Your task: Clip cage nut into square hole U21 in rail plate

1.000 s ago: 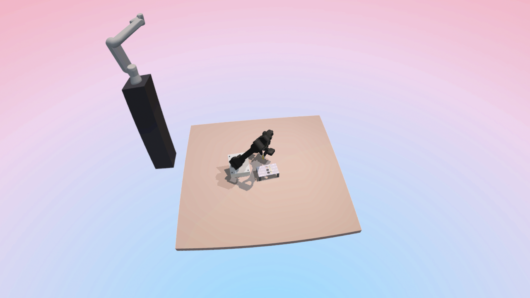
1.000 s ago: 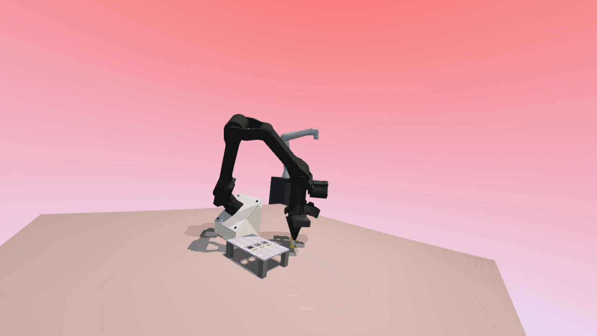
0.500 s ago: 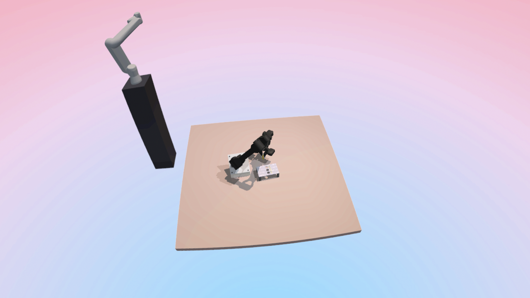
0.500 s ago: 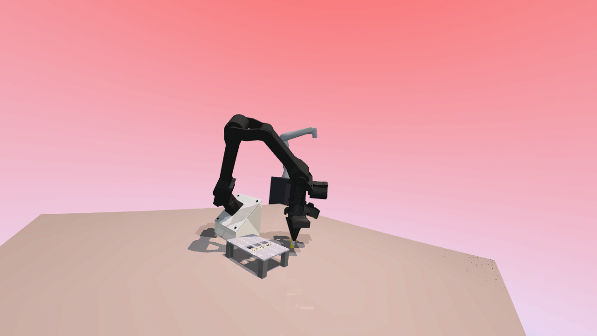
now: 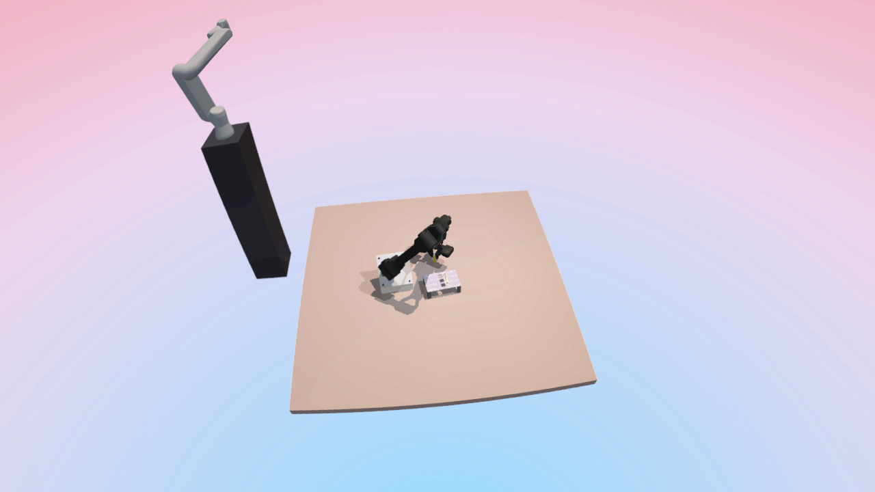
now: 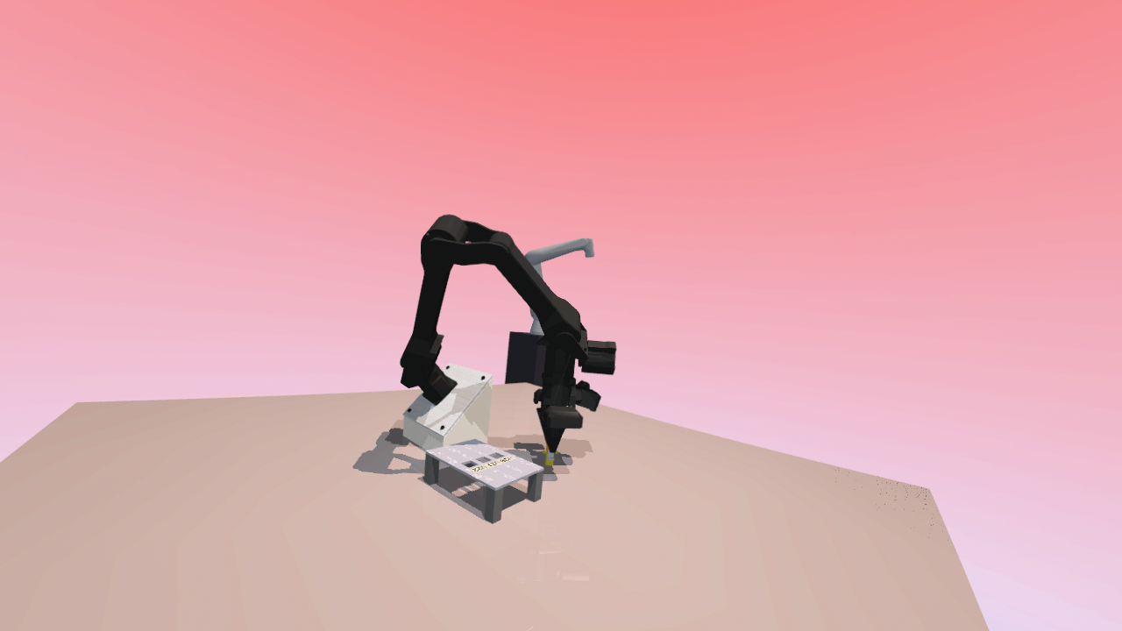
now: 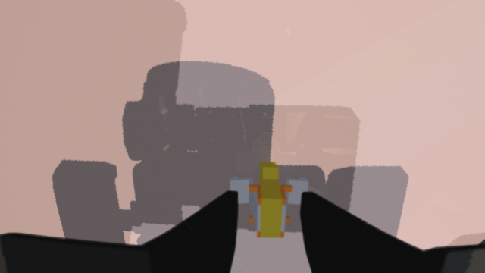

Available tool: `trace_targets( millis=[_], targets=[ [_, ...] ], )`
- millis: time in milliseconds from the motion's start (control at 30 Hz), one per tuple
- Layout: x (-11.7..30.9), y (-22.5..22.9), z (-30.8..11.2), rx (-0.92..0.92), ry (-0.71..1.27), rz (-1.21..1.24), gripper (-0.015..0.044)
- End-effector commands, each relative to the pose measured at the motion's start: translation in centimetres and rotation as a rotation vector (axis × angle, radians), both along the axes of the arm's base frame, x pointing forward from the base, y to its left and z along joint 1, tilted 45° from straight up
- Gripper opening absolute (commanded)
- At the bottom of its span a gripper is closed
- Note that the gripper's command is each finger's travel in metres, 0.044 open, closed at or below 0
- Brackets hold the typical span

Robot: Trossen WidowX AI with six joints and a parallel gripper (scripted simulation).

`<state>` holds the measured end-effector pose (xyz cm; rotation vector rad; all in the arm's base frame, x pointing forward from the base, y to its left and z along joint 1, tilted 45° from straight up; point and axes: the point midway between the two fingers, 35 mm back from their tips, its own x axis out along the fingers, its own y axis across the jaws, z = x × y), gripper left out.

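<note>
The view of the cage nut [image 5: 434, 259] [image 6: 546, 456] [image 7: 271, 216] was found to be partly obstructed in the exterior view, where its upper part was covered by the fingertips. The U21 marking could not be made out on the rail plate [image 5: 434, 281] [image 6: 511, 472]. In the wrist view, both fingers were cut off by the lower edge. The black arm [image 5: 409, 253] [image 6: 521, 278] was observed to be raised from its pale base [image 5: 407, 287] [image 6: 423, 429], bent over at the elbow and angled down to the wrist, with the tool [image 5: 435, 257] [image 6: 553, 450] [image 7: 269, 202] pointed toward the desk [image 5: 489, 342] [image 6: 274, 510]. The tool was noted as partly open, its fingers standing on either side of the nut, which was not gripped. The nut was located beside the raised plate, outside its square holes. Contact between fingertips and wings could not be confirmed.
</note>
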<state>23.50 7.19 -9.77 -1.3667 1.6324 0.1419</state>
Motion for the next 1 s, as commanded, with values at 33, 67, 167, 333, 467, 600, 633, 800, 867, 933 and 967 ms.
trace_targets(
  millis=[33,67,167,333,467,600,633,800,867,933,967],
  targets=[
    [-0.02,-0.11,0.02,-0.004,0.001,0.004,0.012],
    [-0.02,-0.11,0.02,-0.004,0.001,0.004,0.012],
    [-0.01,-0.12,0.03,-0.004,0.001,0.004,0.012],
    [-0.01,-0.13,0.03,-0.005,0.001,0.004,0.012],
    [0.0,-0.13,0.05,-0.005,0.001,0.004,0.012],
    [0.0,-0.13,0.05,-0.005,0.001,0.004,0.012],
    [-0.01,-0.04,0.01,0.0,0.001,0.0,0.0094],
    [-0.01,-0.04,0.01,0.0,0.001,0.0,0.0024],
    [-0.01,-0.04,0.01,0.0,0.001,0.0,0.0024],
    [-0.01,-0.04,0.01,0.0,0.001,0.0,0.0024],
    [-0.01,-0.04,0.01,0.0,0.001,0.0,0.0024]
  ],
)
